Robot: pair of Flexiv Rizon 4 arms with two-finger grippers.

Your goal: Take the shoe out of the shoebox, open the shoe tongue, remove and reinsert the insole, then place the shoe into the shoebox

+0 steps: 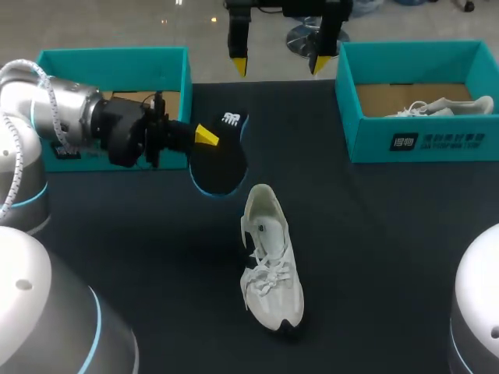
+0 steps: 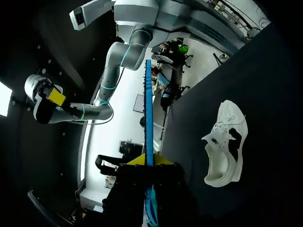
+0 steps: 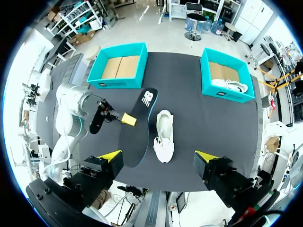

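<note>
Half done, seemingly: clenching black insole (image 1: 222,160) in left jaws, just beyond heel of white sneaker (image 1: 269,261), toe pointing toward robot; right jaws released, farther.

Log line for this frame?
left gripper: shut on insole | right gripper: open, empty, raised | shoe: on table

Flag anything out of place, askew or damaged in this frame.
Nothing looks damaged or spilled. The black insole is out of the white sneaker, pinched in the left gripper, which fits the task. The sneaker stands upright on the table, outside the left shoebox and the right shoebox.
</note>
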